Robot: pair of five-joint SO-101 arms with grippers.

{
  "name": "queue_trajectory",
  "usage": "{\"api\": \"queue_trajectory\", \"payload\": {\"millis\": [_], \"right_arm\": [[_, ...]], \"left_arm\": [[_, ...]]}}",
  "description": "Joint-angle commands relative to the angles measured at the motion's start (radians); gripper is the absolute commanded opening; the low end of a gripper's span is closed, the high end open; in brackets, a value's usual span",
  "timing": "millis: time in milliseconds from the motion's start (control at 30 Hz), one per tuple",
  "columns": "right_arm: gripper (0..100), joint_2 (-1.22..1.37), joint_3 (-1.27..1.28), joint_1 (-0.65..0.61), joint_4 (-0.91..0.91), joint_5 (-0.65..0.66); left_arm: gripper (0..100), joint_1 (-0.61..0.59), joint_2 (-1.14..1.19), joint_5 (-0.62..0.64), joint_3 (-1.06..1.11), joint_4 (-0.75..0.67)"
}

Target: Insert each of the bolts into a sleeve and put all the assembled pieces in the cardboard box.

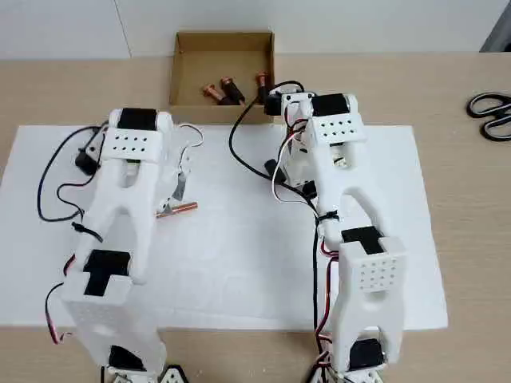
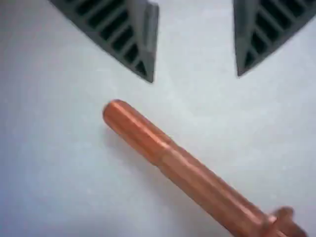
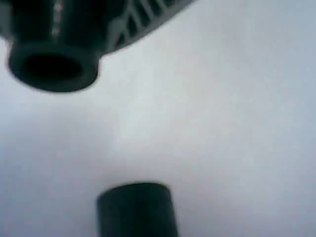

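The left hand [image 2: 195,74] hangs released, fingers spread, with a copper bolt [image 2: 182,168] lying flat on the white surface [image 1: 239,255] just short of its fingertips (untouched). The right hand [image 3: 94,24] seems clenched on a black sleeve [image 3: 52,69], with a second sleeve [image 3: 136,210] beneath it. The cardboard box [image 1: 180,64] lies beyond it. The step is probably bolt pickup. Next, the left hand must straddle the shaft, close, then line it up with the sleeve's bore.

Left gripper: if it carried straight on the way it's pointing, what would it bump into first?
Probably the copper bolt on the white sheet, just beyond the left gripper's open fingers; depth is unclear.
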Motion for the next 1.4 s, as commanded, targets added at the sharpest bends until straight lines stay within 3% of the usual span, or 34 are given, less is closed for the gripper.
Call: {"api": "queue_trajectory", "payload": {"millis": [0,533,1367], "right_arm": [[0.3,-0.074,-0.005,0.001,0.01,-0.008],[0.3,-0.073,-0.005,-0.025,0.01,-0.008],[0.3,-0.073,-0.005,-0.025,0.01,-0.008]], "left_arm": [[10,-0.035,-0.008,0.058,0.025,-0.04],[10,-0.054,-0.008,0.072,0.2,-0.229],[10,-0.101,-0.006,0.072,0.308,-0.339]]}}
